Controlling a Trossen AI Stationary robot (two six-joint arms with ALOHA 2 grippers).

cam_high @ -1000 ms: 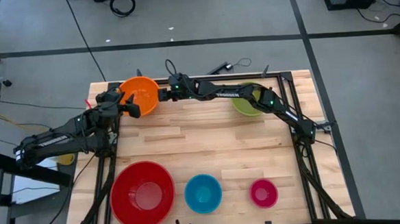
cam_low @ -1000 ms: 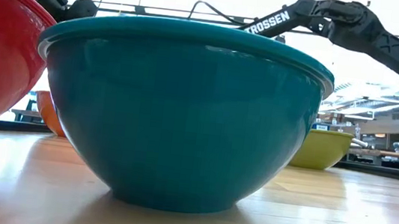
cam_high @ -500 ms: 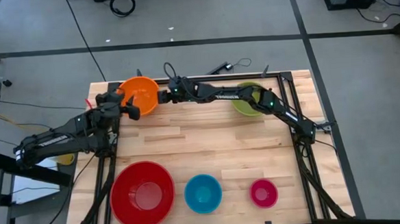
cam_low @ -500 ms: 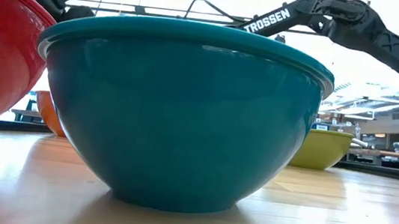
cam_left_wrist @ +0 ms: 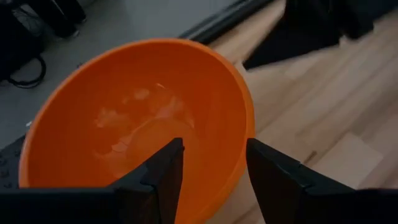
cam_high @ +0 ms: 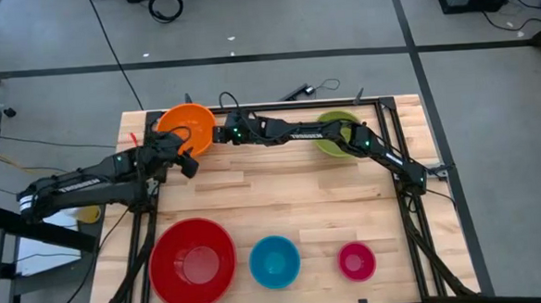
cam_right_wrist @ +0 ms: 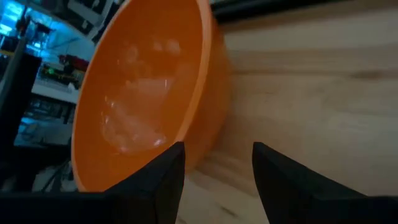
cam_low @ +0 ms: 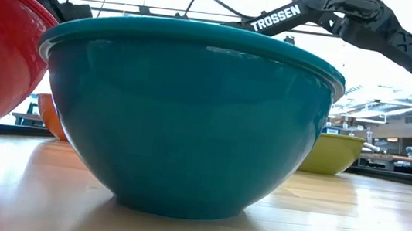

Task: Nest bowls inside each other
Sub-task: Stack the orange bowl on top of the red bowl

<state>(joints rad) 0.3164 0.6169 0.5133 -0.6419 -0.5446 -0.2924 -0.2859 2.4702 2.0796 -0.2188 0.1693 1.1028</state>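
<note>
The orange bowl [cam_high: 188,126] sits at the table's far left corner. The left gripper [cam_left_wrist: 211,171] hovers above and short of its near rim, fingers apart, gripping nothing; the right gripper [cam_right_wrist: 214,171] waits open beside it.

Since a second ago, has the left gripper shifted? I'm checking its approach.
Yes: the left gripper came down through the air and moved toward the table's near edge.

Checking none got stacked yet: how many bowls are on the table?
5, all separate: orange bowl at the far left corner, green bowl far right under the right arm, red bowl, blue bowl and pink bowl along the near edge.
</note>
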